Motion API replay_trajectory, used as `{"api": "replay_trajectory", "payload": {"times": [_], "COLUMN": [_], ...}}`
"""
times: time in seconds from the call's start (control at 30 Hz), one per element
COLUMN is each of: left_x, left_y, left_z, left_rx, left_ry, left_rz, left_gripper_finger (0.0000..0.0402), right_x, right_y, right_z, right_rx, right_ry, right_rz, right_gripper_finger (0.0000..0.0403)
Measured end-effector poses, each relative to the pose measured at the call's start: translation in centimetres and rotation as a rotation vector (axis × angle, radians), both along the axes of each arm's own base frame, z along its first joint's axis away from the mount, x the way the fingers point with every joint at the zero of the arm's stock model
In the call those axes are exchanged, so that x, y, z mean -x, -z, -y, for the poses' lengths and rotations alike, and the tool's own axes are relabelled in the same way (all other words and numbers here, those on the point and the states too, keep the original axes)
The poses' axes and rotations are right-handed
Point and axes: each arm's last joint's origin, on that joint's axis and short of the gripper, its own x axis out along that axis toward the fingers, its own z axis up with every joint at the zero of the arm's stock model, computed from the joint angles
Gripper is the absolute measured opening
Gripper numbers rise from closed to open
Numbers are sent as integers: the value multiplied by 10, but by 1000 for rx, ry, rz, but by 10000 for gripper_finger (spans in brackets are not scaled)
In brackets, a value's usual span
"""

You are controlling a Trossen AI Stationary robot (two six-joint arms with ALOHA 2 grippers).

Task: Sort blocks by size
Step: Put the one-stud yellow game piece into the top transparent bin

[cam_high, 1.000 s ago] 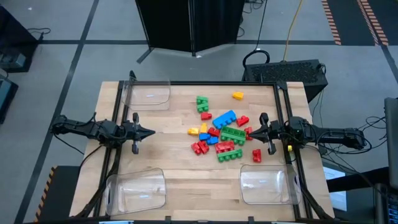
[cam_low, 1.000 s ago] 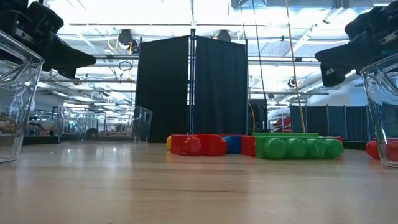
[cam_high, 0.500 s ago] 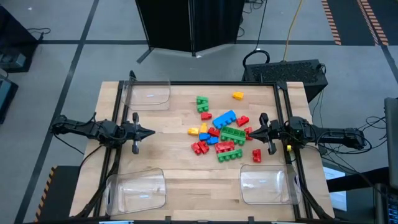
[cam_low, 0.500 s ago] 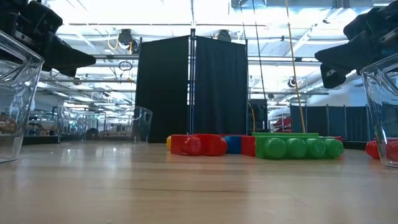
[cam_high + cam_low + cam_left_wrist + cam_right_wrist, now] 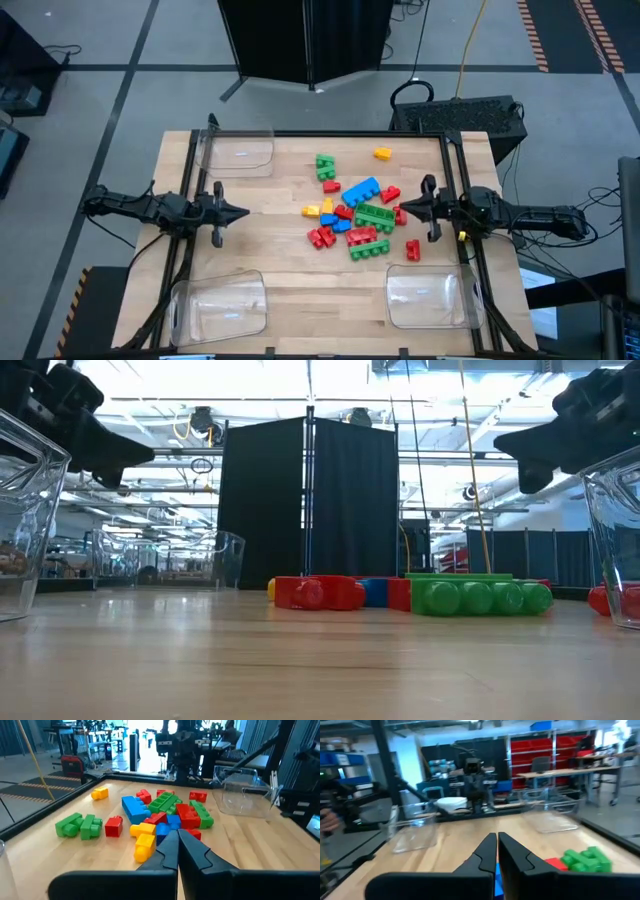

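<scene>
The blocks [image 5: 352,215] lie in a loose pile at the middle of the table, red, green, blue and yellow, resting flat on the wood. Apart from the pile lie a green one [image 5: 325,165], a yellow one [image 5: 382,153] and a red one [image 5: 413,249]. My left gripper [image 5: 243,212] hovers level over the table's left side, shut and holding nothing, pointing at the pile [image 5: 160,817]. My right gripper [image 5: 400,208] hovers level at the pile's right edge, shut and holding nothing, above a red block. Both hang well above the table [image 5: 140,457] [image 5: 505,445].
Three clear plastic trays stand on the table: one at the far left [image 5: 237,152], one at the near left [image 5: 220,305], one at the near right [image 5: 428,298]. Black rails run along the left [image 5: 190,190] and right [image 5: 458,170] edges. Bare wood lies between the left gripper and the pile.
My right gripper has swung its tips a little toward the table's far edge and tipped slightly upward, staying shut over the pile's right edge. The blocks lie as before.
</scene>
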Motion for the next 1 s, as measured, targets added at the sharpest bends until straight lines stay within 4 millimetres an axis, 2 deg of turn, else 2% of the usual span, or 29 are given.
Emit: {"api": "replay_trajectory", "payload": {"times": [0.3, 0.47, 0.6, 0.8, 1.0], "left_x": [0, 0, 0, 1, 0], "left_y": [-9, -14, -15, -17, -28], "left_z": [-1, -2, -4, -6, -10], "left_rx": [13, -64, -67, -61, -54], "left_ry": [-31, -53, -123, -216, -262], "left_rz": [95, 135, 142, 155, 185], "left_gripper_finger": [0, 0, 6, 58, 126], "right_x": [-2, -3, -4, -7, -17], "right_y": [3, 3, -4, -23, -37], "right_z": [2, 4, 6, 7, 8], "right_rx": [-37, -40, -7, 54, 58], "right_ry": [61, 131, 208, 221, 219], "right_rz": [-33, -37, -13, -24, -64], "right_gripper_finger": [10, 32, 58, 99, 132]}}
